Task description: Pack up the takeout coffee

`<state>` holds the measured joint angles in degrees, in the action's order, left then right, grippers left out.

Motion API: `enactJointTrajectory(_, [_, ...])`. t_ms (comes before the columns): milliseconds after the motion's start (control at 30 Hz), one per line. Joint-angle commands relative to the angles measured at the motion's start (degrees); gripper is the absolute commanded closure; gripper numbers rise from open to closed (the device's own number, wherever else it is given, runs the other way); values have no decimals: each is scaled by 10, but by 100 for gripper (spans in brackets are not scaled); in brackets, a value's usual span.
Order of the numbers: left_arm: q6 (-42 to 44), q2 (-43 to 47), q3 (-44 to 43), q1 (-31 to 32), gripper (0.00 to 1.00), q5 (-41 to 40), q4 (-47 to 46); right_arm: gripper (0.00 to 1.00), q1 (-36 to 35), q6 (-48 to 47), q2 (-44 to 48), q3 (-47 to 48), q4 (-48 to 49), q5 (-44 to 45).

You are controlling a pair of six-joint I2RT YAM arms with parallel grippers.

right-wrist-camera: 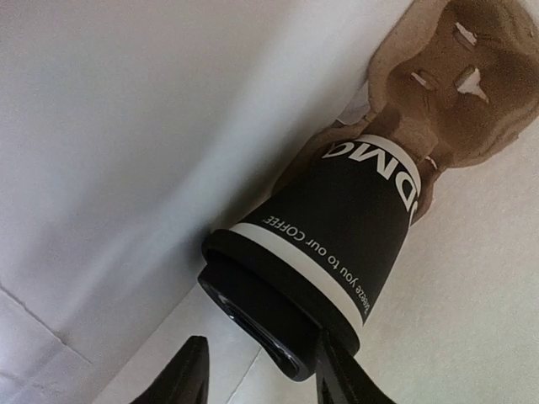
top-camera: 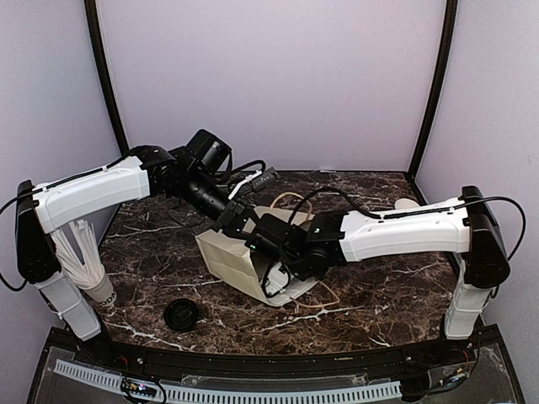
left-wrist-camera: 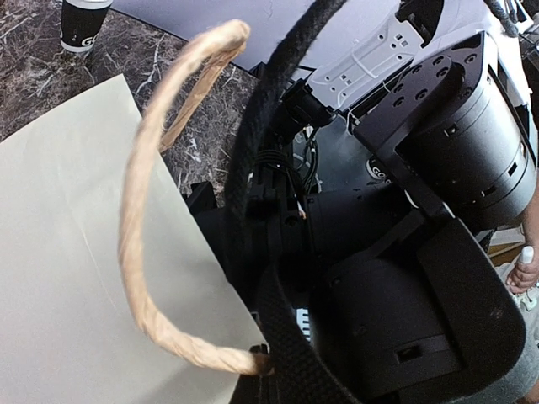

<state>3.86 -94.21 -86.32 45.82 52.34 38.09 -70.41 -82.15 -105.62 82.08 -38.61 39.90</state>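
Placing takeout coffee into paper bag
Seated in cardboard carrier inside bag; right claw released, astride lid; left claw clenched at bag mouth; next: to withdraw straight, without tipping.

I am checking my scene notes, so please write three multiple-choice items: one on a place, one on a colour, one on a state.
1. Where is the takeout coffee?
A) on the table
B) in the cardboard carrier inside the paper bag
C) beside the arm bases
2. The loose lid is:
A) white
B) black
C) brown
3. The right gripper is:
A) shut tight
B) out of view
C) open
Key: B, the right wrist view shows it seated there; B, it looks black from above; C, its fingers stand apart.
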Motion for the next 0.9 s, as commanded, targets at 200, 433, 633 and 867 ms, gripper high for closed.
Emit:
enactJointTrajectory(200, [8, 19, -9, 8, 100, 39, -7, 77, 14, -40, 7, -34, 65, 24])
enactJointTrajectory(433, [15, 15, -9, 7, 100, 22, -7, 89, 2, -23, 43, -14, 12, 16])
enactJointTrajectory(633, [20, 11, -9, 0, 100, 18, -14, 99, -28, 43, 73, 25, -96, -2])
enactJointTrajectory(867, [23, 7, -14, -7, 100, 19, -16, 100, -44, 98, 91, 48, -170, -18])
